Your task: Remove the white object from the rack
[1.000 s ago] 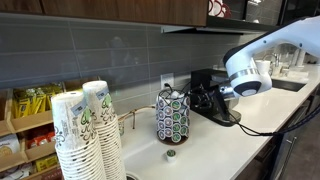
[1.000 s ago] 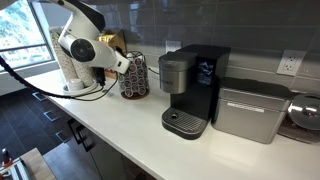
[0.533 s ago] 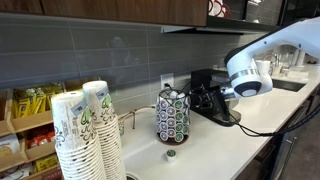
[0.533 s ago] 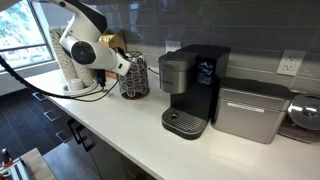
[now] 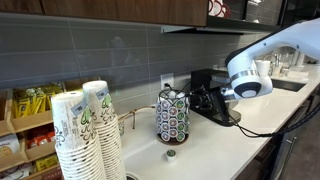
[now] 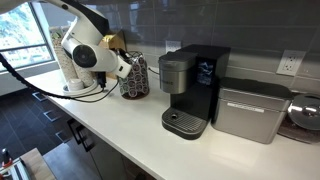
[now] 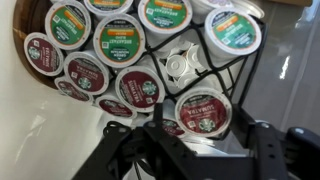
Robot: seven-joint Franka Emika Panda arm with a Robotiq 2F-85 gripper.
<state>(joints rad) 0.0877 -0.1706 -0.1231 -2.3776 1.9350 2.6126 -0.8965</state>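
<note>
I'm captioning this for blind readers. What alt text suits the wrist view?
Close-up of a wire rack packed with round green-topped and dark red-topped coffee pods, with several white pods showing through the wires near the middle. The dark gripper fills the bottom edge, jaws apart, below the white pods.

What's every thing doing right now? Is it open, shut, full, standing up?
white pods: sitting in the rack, not grabbed.
rack: upright, nearly full.
gripper: open, close in front of the rack.
coffee machine: looks shut, nothing under its spout.
paper cups: stacked in towers.
loose pod: lying on the counter beside the rack.
</note>
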